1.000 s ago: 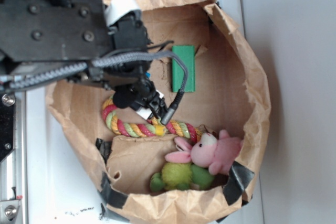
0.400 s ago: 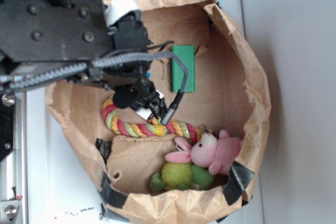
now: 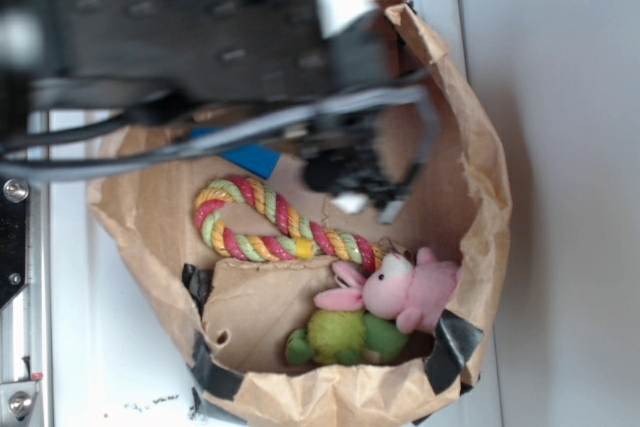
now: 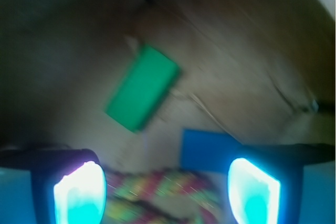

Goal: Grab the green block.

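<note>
Pincer (image 4: 168, 192) spread wide, empty, hovering in the brown paper bag (image 3: 480, 147) | flat green rectangular block (image 4: 143, 87) lies tilted on the bag floor ahead | blue rectangular block (image 4: 207, 150) near, by the multicoloured rope toy (image 4: 163, 195)

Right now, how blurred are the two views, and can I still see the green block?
Exterior: the arm is motion-smeared and hides the block, while the rope toy stays sharp. Wrist: soft all over, but the green block reads clearly beyond the open gripper.
</note>
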